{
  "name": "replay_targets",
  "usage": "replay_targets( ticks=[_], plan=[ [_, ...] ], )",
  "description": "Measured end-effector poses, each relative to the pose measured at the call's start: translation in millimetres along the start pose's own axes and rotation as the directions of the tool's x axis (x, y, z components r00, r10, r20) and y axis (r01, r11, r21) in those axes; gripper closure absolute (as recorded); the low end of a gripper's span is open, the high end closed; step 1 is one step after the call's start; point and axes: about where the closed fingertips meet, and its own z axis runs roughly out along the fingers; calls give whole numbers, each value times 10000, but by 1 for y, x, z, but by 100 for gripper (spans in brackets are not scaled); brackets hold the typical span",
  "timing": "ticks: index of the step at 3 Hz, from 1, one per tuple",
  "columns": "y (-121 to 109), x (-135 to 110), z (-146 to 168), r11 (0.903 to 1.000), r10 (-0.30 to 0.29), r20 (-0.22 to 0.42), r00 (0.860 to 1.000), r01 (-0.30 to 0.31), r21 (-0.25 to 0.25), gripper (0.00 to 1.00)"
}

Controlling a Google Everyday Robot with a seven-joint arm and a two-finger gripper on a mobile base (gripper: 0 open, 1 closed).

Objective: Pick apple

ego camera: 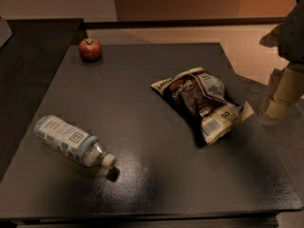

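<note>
The gripper (280, 96) hangs at the right edge of the view, off the right side of the tabletop (142, 127) and just beyond the chip bag's lower corner. I cannot tell whether it is spread or closed, and it carries nothing that shows. Nearest to it lies the dark brown chip bag (204, 103), flat and crumpled. It has a barcode panel at its near end, pale script across its middle that I cannot read with confidence, and a few capitals at its upper corner that look like "LAT". Well apart at front left, a clear plastic bottle (71, 140) lies on its side, cap towards the front, its label print illegible. The apple (90, 49) sits alone at the far left corner. By my judgement the approach is barely begun. The next move calls for a short reach down onto the bag.
</note>
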Motion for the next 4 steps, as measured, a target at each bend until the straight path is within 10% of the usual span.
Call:
replay_targets(
  ticks=[2,4],
  plan=[
    [-59,-63,55,9998,105,1308,9914,-81,-192,0],
    [-100,-144,105,9967,577,2921,9546,-385,-712,0]
  ],
)
